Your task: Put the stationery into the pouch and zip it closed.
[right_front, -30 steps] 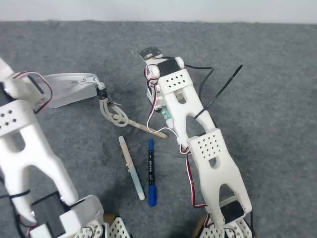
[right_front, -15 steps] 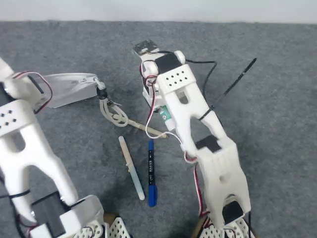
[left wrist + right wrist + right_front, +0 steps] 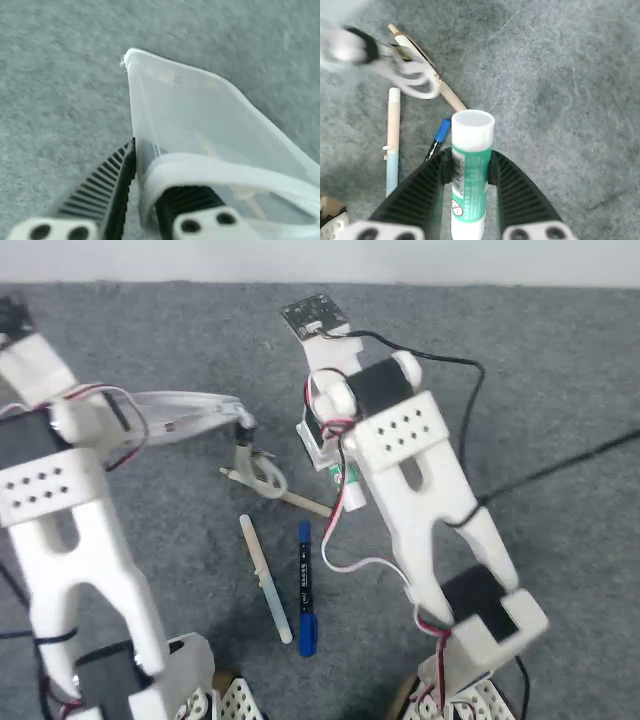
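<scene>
The left pincer (image 3: 145,175) pinches the rim of the one clear pouch (image 3: 190,415) at the far left, probably to keep its mouth presented for loading. The right pincer (image 3: 470,159) clamps the single glue stick (image 3: 471,132) above the desk (image 3: 560,390), mid-scene. Below lie a pale pen (image 3: 265,578), a blue pen (image 3: 306,588) and one wooden stick (image 3: 300,501) under the pouch's cord loop (image 3: 262,472).
</scene>
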Tool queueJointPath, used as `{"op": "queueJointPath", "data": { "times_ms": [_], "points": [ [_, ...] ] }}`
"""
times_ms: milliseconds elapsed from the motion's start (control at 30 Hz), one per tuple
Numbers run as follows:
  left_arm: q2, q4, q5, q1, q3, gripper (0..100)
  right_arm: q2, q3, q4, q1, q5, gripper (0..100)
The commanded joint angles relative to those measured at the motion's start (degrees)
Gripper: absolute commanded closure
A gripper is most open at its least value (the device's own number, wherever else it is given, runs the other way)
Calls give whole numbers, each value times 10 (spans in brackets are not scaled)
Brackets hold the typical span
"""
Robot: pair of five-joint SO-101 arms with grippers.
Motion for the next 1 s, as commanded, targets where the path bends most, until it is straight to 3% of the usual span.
{"op": "queueJointPath", "data": {
  "times_ms": [0, 167, 633, 967],
  "points": [
    [-40, -1, 9, 25, -7, 991, -93, 27, -24, -7, -11, 993],
    [-40, 2, 9, 64, -9, 991, -188, 99, -64, -7, -11, 993],
    [-41, 10, 8, 66, -7, 991, -436, 331, -279, -65, -11, 992],
    [-43, 13, 8, 65, -6, 991, -488, 492, -528, -109, -131, 992]
  ]
}}
